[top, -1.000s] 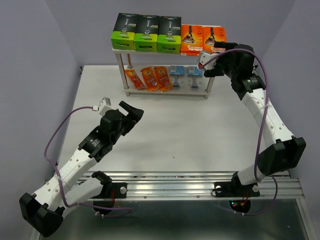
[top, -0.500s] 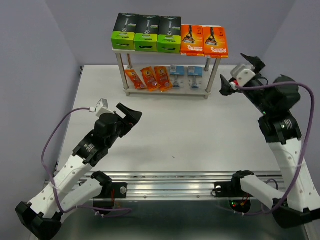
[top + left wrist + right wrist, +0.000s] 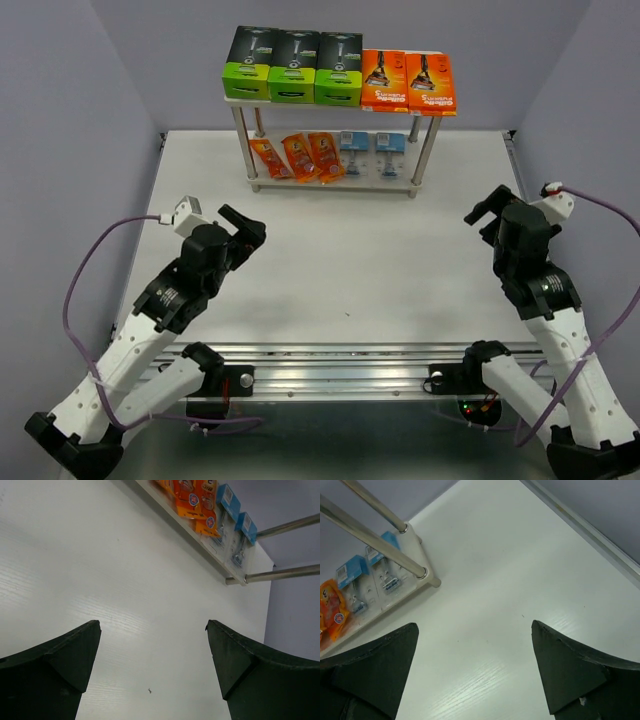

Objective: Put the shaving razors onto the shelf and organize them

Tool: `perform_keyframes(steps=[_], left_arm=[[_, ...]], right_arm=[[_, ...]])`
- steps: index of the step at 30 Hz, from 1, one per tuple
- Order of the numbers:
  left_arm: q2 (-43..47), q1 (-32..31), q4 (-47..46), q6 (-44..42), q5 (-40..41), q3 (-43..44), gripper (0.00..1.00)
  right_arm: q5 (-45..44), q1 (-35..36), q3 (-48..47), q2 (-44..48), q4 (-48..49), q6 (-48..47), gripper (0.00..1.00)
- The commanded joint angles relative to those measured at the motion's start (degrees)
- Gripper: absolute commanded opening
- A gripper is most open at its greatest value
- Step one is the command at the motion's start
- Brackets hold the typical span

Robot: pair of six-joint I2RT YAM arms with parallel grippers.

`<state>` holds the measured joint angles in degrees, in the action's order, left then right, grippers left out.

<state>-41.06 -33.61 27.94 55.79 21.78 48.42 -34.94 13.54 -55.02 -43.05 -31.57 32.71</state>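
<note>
Looks finished: shaving razors (image 3: 338,72) racked on shelf (image 3: 330,103) at table (image 3: 350,270) far edge, left gripper (image 3: 245,222) and right gripper (image 3: 486,208) splayed empty, probably just park.

white table (image 3: 350,265) between lavender walls (image 3: 60,120), metal rail (image 3: 340,366) along its near edge

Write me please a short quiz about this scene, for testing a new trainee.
1. True or false: the right gripper is open and holds nothing.
2. How many black-and-green boxes stand on the top board of the shelf? A) two B) three C) five
3. Fill in: the blue blister packs are on the ___ board.

Key: 1 true; 2 B; 3 lower.
</note>
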Motion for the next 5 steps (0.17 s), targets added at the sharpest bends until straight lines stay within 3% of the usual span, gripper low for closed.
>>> perform_keyframes(steps=[1, 5], left_arm=[[1.1, 0.4, 1.8, -1.4, 5.3, 2.6, 0.99], [1.7, 0.4, 1.7, -0.5, 5.7, 2.2, 0.99]], right_arm=[[-4.5, -0.1, 0.3, 5.5, -2.4, 4.3, 1.00], [-3.7, -0.1, 1.1, 7.0, -2.4, 2.5, 1.00]])
